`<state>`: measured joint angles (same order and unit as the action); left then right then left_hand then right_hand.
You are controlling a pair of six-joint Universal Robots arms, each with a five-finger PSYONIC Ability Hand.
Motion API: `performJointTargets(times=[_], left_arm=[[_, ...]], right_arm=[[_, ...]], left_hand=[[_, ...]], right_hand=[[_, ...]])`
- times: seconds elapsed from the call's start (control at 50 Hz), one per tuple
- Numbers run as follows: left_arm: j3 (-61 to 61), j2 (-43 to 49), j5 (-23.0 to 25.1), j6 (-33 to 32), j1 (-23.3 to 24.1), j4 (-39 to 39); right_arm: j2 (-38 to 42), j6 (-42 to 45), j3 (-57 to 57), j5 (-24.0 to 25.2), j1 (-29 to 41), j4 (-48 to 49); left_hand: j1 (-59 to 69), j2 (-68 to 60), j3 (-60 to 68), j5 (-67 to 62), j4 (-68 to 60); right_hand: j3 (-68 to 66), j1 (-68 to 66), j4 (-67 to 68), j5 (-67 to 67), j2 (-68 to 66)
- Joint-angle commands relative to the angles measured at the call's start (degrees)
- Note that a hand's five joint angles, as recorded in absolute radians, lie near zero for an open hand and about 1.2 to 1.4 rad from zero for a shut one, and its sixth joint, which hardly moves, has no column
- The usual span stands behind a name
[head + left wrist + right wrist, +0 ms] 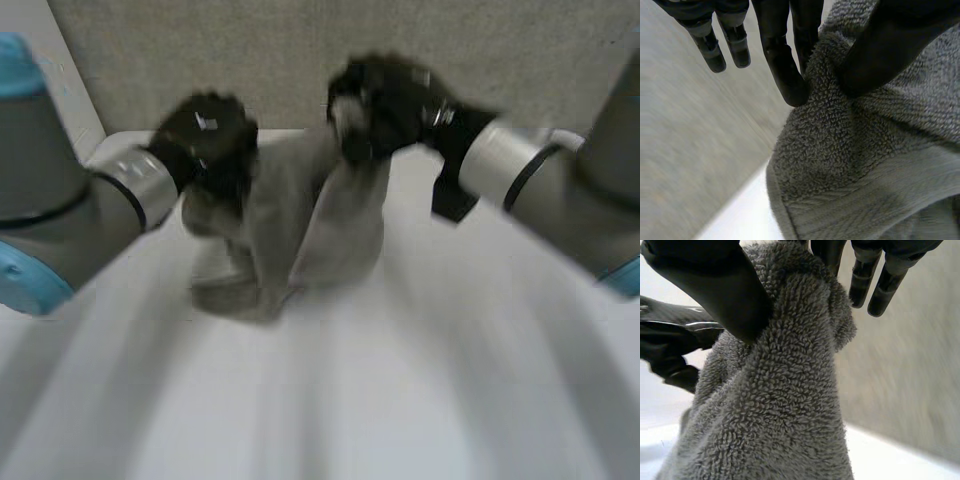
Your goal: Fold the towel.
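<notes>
Head view: left hand and right hand each pinch the grey towel over the desk; shallow grips on thick pile may slip, dropping a corner.

You have 1 white table in front of you, smooth and matt, with a rounded corner at its far left. Close behind its far edge stands a grey-beige wall with a fine, grainy surface. In both wrist views you can see that wall meet the white tabletop along a straight line. To the left of the wall, a paler, whitish panel runs up at a slant. The light is soft and even, and your tabletop shows only a faint sheen.
</notes>
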<state>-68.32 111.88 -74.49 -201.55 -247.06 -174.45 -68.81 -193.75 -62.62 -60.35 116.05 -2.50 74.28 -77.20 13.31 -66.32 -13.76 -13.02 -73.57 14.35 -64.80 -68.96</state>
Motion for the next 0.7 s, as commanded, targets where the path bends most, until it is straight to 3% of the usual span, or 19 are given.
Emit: performJointTargets(times=[0.02,0.06,0.1,0.12,0.14,0.16,0.2,0.22,0.26,0.28,0.32,0.38,0.4,0.42,0.48,0.52,0.64,0.68,0.7], left_arm=[[-11.5,-11.0,0.7,10.2,-0.6,-7.5],[-15.5,-12.5,0.7,10.1,-0.8,-9.7],[-19.5,-13.5,0.7,9.9,-1.1,-11.9],[-23.2,-14.2,0.8,9.6,-1.6,-14.0],[-26.6,-14.5,0.8,9.2,-2.2,-16.3],[-26.6,-14.5,0.8,9.2,-2.2,-16.4],[-29.2,-14.5,0.8,8.7,-2.7,-18.5],[-31.4,-14.3,0.8,8.1,-3.2,-20.4],[-33.2,-13.8,0.9,7.4,-3.4,-21.8],[-34.4,-13.1,0.8,6.7,-3.4,-22.7],[-35.5,-12.2,0.8,6.1,-3.2,-23.3],[-36.5,-10.1,0.8,5.2,-2.7,-23.4],[-36.8,-9.1,0.8,5.0,-2.4,-23.3],[-36.8,-9.0,0.8,5.0,-2.4,-23.3],[-37.7,-8.2,0.8,5.4,-2.2,-23.2],[-38.2,-8.0,0.8,5.3,-1.6,-23.3],[-38.0,-8.3,0.7,5.4,-1.7,-23.4],[-37.4,-8.5,0.7,5.6,-1.5,-23.5],[-37.4,-8.5,0.7,5.6,-1.5,-23.5]], right_arm=[[-2.5,6.9,4.7,12.9,-4.5,-8.0],[-2.8,10.4,2.9,12.9,-5.0,-10.5],[-2.8,22.4,-0.8,11.2,-5.1,-17.4],[-2.8,22.5,-0.8,11.2,-5.1,-17.5],[-2.5,29.8,-2.8,7.6,-5.0,-20.7],[-2.5,29.8,-2.9,7.5,-5.0,-20.7],[-2.4,43.2,-7.8,-5.1,-4.0,-22.8],[-2.4,43.3,-7.8,-5.2,-4.0,-22.8],[-2.5,47.7,-12.4,-19.3,-1.9,-15.5],[-2.5,47.7,-12.4,-19.4,-1.9,-15.4],[-2.7,47.9,-16.5,-26.0,1.6,-5.0],[-2.8,47.8,-18.2,-27.4,2.9,-1.6],[-2.9,47.8,-19.7,-27.5,3.3,-0.8],[-2.8,47.4,-21.0,-27.4,3.5,-0.8],[-2.8,44.6,-23.1,-27.1,4.0,-0.4],[-2.8,41.9,-24.1,-27.2,4.0,-0.3],[-3.0,32.2,-27.3,-25.5,3.4,-0.1],[-3.2,31.5,-28.2,-24.7,3.3,-0.1],[-3.2,31.5,-28.2,-24.6,3.3,-0.1]], left_hand=[[5.7,-2.8,-3.3,-3.7,3.8],[5.7,-2.8,-3.3,-3.7,3.8],[5.7,-2.8,-3.3,-3.7,3.8],[5.7,-2.8,-3.3,-3.7,3.8],[5.7,-2.8,-3.3,-3.7,3.8],[5.7,-2.8,-3.3,-3.7,3.8],[5.7,-2.8,-3.3,-3.7,3.8],[5.7,-2.8,-3.3,-3.7,3.8],[5.7,-2.8,-3.3,-3.7,3.8],[5.7,-2.8,-3.3,-3.7,3.8],[5.7,-2.8,-3.3,-3.7,3.8],[5.7,-2.8,-3.3,-3.7,3.8],[5.7,-2.8,-3.3,-3.7,3.8],[5.7,-2.8,-3.3,-3.7,3.8],[5.7,-2.8,-3.3,-3.7,3.8],[-12.7,15.6,-3.3,14.7,3.8],[-23.5,26.5,-3.3,25.6,3.8],[-36.2,39.2,-3.3,38.3,3.8],[-36.3,39.2,-3.3,38.3,3.8]], right_hand=[[3.0,-6.4,-4.4,-5.2,-11.0],[3.0,-6.4,-4.4,-5.2,-11.0],[3.0,-6.4,-4.4,-5.2,-11.0],[3.0,-6.4,-4.4,-5.2,-11.0],[3.0,-6.4,-4.4,-5.2,-11.0],[3.0,-6.4,-4.4,-5.2,-11.0],[3.0,-6.4,-4.4,-5.2,-11.0],[3.0,-6.4,-4.4,-5.2,-11.0],[3.0,-6.4,-4.4,-5.2,-11.0],[3.0,-6.4,-4.4,-5.2,-11.0],[3.0,2.5,-4.4,3.8,-2.1],[3.0,15.7,-4.4,16.9,11.1],[3.0,39.5,-4.4,40.8,34.9],[3.0,51.1,-4.4,52.3,46.5],[3.0,63.6,-4.4,64.8,59.0],[3.0,63.6,-4.4,64.8,59.0],[3.0,63.6,-4.4,64.8,59.0],[3.0,63.6,-4.4,64.8,59.0],[3.0,63.6,-4.4,64.8,59.0]])
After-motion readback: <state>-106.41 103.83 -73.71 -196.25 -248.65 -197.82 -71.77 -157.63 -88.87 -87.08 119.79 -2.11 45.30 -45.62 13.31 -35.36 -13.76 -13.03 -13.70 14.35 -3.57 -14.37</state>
